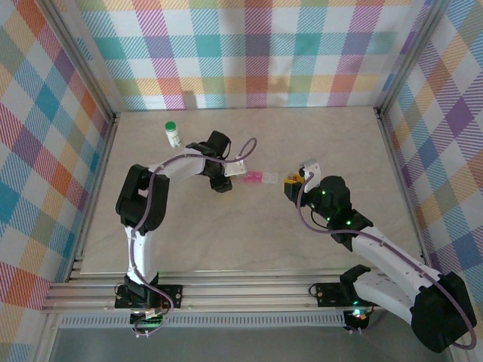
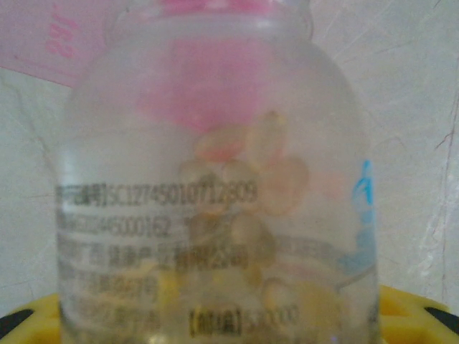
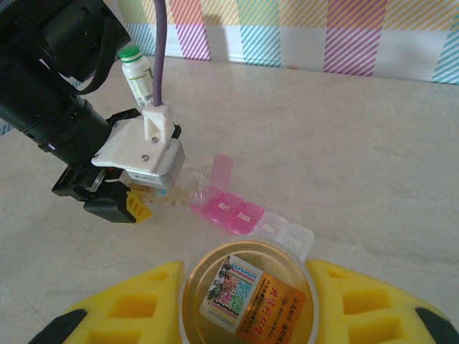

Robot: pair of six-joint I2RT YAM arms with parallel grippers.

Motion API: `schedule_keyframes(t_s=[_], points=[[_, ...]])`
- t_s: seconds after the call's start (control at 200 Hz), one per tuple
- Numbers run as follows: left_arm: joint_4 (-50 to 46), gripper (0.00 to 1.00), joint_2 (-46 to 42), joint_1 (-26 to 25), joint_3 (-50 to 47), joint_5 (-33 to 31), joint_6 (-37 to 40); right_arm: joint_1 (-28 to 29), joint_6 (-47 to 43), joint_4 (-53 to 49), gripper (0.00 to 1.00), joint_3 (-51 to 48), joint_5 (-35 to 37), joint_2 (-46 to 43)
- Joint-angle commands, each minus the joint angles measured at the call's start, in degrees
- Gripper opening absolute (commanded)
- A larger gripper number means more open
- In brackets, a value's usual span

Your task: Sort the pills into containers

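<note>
My left gripper is shut on a small clear bottle that lies tipped on its side. Amber pills sit inside it. Its mouth points at the slim pink pill box, close to the end compartment, whose lid stands open. My right gripper is shut on a round pale cap with a gold inside and a printed label, just to the right of the pill box. A white bottle with a green cap stands upright at the back left.
Checked walls enclose the beige table on three sides. The two grippers are close together at mid-table, with the pill box between them. A purple cable loops over the left wrist.
</note>
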Motion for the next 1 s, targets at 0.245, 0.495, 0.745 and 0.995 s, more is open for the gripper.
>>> schedule_keyframes(t_s=[0.245, 0.495, 0.745, 0.995], points=[[-4.6, 0.0, 2.2, 0.2, 4.5, -3.4, 1.0, -0.3, 1.5, 1.3, 0.0, 0.5, -1.7, 0.0], [-6.4, 0.0, 3.3, -0.4, 6.4, -6.3, 2.8, -0.3, 1.8, 1.0, 0.0, 0.7, -2.1, -0.3], [-8.3, 0.0, 5.0, -2.0, 8.5, -10.0, 5.0, -0.3, 2.0, 0.5, 0.0, 0.8, -2.5, -1.0], [-8.4, 0.0, 5.7, -4.5, 8.8, -15.3, 6.6, -0.3, 2.4, 0.3, 0.0, 0.7, -2.9, -1.5]])
